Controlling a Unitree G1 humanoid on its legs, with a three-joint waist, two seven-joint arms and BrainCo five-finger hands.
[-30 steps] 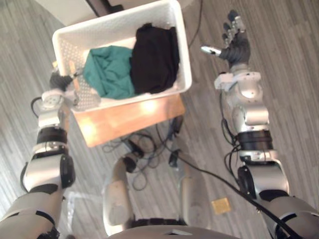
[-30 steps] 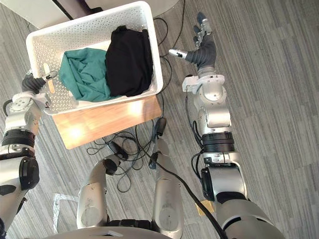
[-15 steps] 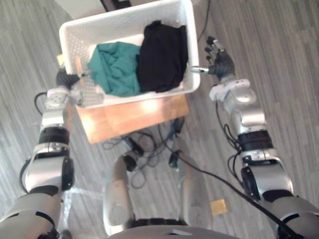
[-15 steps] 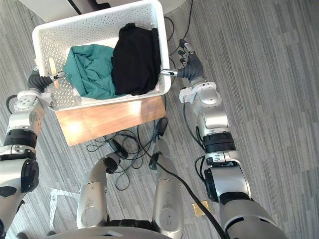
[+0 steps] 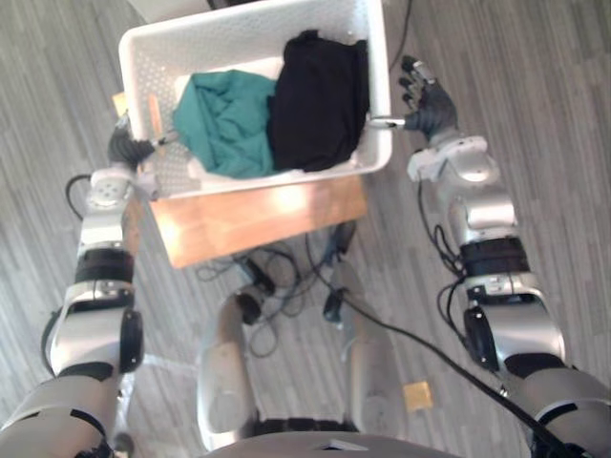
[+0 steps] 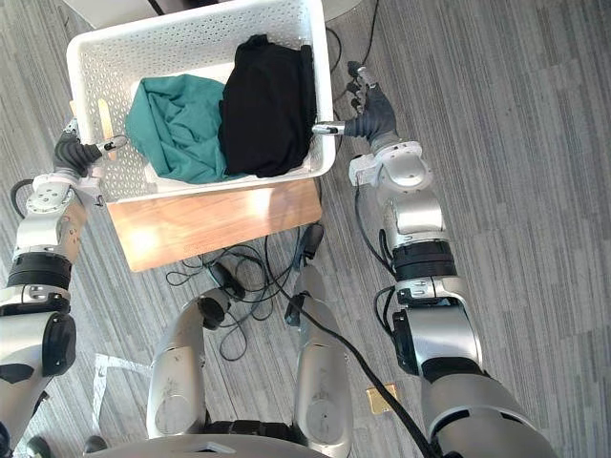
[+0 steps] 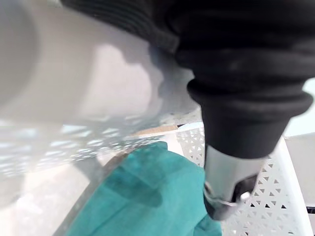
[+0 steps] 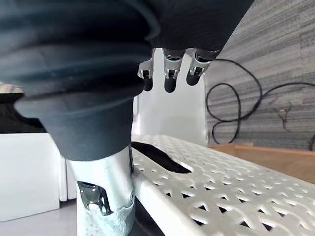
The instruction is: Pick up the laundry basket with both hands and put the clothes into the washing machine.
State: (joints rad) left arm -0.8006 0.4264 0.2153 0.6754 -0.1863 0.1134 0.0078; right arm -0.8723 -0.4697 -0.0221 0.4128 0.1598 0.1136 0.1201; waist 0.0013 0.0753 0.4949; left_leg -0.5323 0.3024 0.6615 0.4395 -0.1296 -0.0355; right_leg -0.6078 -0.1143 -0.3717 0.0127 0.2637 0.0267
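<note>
White perforated plastic laundry basket (image 6: 167,50) on wooden stool (image 6: 210,219). Right hand (image 6: 370,113) at rim, fingers spread, thumb apparently hooking edge for two-sided lift. Left hand (image 6: 69,151) at opposite wall, grip unclear.

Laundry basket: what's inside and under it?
Inside the basket: a green garment beside a black garment, hiding much of its bottom. Under it, a wooden table, mostly covered.

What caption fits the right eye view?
Left hand and right hand flank white laundry basket with green garment and black garment.
</note>
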